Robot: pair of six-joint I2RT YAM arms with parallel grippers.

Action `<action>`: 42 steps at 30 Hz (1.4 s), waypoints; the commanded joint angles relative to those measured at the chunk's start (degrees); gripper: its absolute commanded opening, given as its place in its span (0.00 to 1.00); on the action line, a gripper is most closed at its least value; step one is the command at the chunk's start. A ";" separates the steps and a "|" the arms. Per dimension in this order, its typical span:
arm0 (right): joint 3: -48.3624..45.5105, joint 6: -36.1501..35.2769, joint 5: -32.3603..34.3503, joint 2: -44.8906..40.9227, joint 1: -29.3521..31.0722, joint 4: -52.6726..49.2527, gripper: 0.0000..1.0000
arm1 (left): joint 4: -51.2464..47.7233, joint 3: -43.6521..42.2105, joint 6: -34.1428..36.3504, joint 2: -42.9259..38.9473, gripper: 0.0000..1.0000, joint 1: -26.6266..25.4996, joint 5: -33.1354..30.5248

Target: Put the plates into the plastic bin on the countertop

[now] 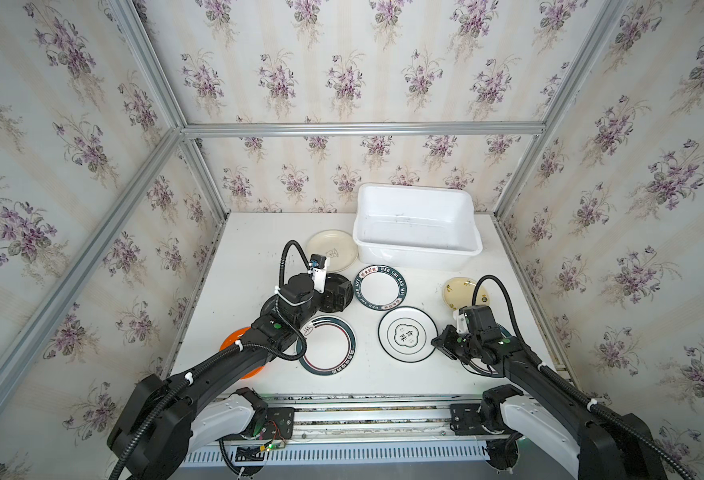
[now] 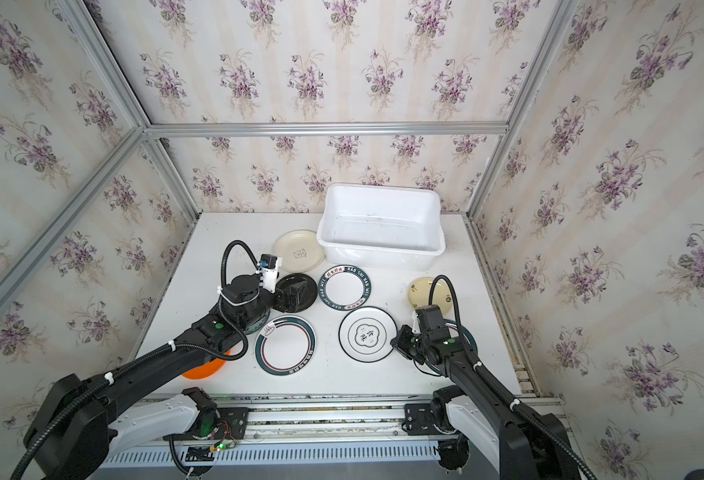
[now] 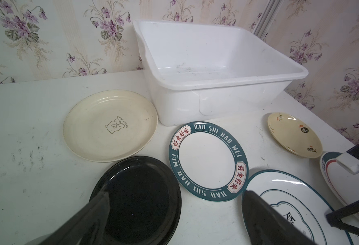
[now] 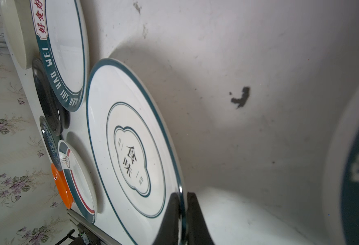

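- On the white surface (image 1: 258, 249), the right claw (image 4: 183, 198) pinches the round white teal-ringed plate (image 4: 132, 118) by its rim; lifted, it may slip.
- Spread wide, the left claw (image 3: 175, 197) may bump the glossy black round plate (image 3: 140, 191).

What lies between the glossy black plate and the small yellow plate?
The HAO SHI HAO WEI plate, then bare countertop up to the yellow plate; both top views show it.

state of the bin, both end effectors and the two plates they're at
bin, upright, empty
black plate, lying flat, ungripped
left end effector, open above black plate
flower-centre plate, rim pinched
right end effector, shut on flower-centre plate
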 commanded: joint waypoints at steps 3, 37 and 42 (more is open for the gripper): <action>0.65 0.03 7.85 -1.33 -0.03 -8.66 0.00 | 1.67 0.24 -0.09 -0.14 1.00 0.01 0.49; 22.24 -8.42 2.54 -6.46 -0.03 -9.91 0.00 | -4.80 5.60 -2.20 4.77 1.00 0.01 6.68; 27.11 -9.71 3.12 -4.71 -0.03 -8.23 0.00 | -4.81 4.99 -1.53 3.46 1.00 0.01 7.11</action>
